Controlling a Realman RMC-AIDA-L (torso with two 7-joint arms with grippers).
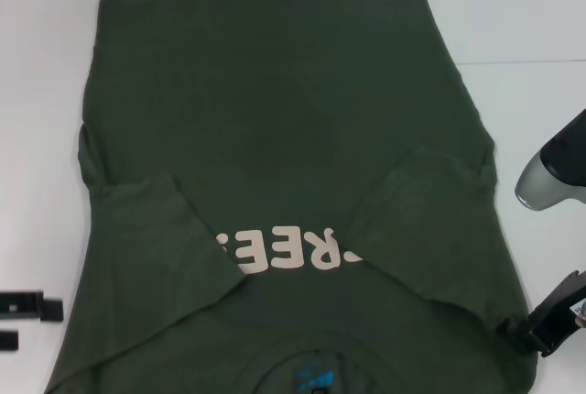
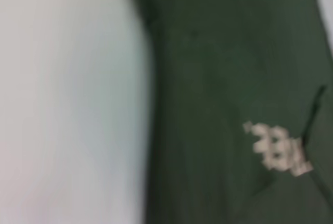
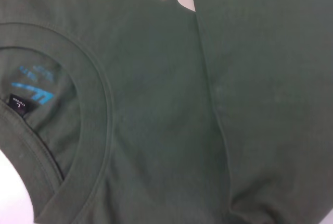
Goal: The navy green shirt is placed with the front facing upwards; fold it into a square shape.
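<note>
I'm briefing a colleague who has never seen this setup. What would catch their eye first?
The navy green shirt fills the white table, both sleeves folded inward so only part of the pale lettering shows between them. The teal label sits inside the collar at the near edge. The right claw rests at the shirt's near right corner; the left claw lies off its left edge.

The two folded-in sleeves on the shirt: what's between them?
Between the left sleeve and the right sleeve, the pale letters show on the navy green shirt, seen in the head view.
</note>
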